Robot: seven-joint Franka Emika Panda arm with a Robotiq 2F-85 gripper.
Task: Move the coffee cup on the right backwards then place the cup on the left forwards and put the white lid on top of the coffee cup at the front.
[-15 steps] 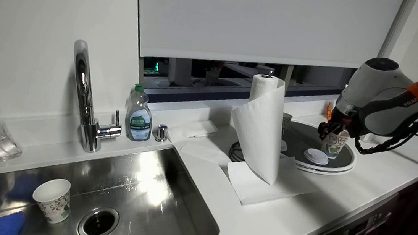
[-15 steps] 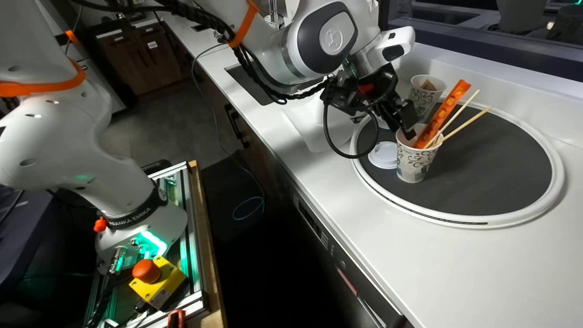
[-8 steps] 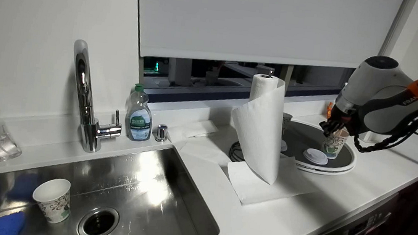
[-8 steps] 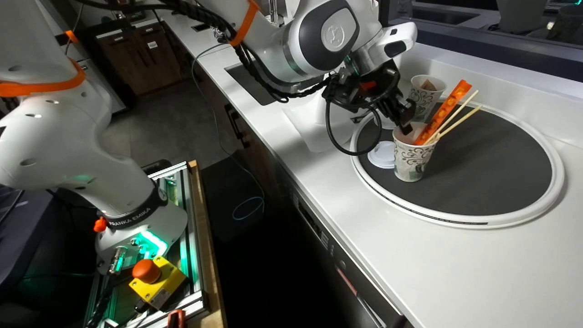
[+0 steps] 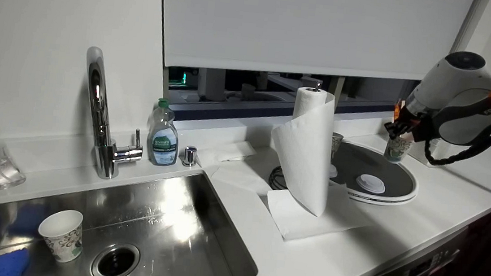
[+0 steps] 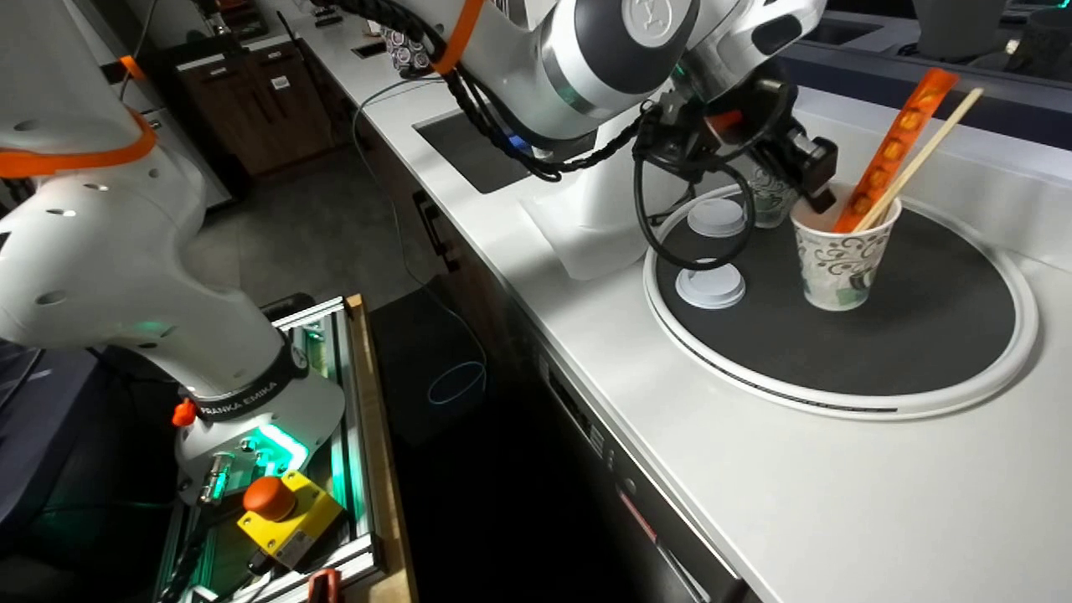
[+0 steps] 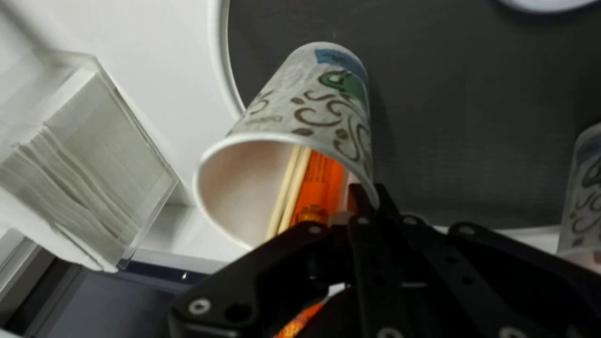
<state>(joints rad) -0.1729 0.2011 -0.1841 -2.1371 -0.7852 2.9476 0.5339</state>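
Note:
A patterned paper coffee cup [image 6: 842, 266] hangs from my gripper [image 7: 373, 199], apparently raised off the round dark plate [image 6: 946, 347]. The jaws are closed on its rim, one finger inside and one outside, and an orange packet and wooden sticks stand in it. In the wrist view this cup [image 7: 305, 103] is seen from above its mouth. The second coffee cup [image 6: 769, 205], partly hidden by the gripper, stands on the far part of the plate. A white lid [image 6: 710, 286] lies flat near the plate's rim, with another white lid [image 6: 716, 217] behind it.
A paper towel roll [image 5: 305, 152] stands beside the plate, with loose paper under it. A clear holder of napkins [image 7: 89, 178] is close to the plate. The wall and window ledge run behind. A further cup [image 5: 62, 235] is in the sink.
My gripper has shut on the cup's rim and moved up, carrying the cup away from the nearer lid. The lids have stayed put.

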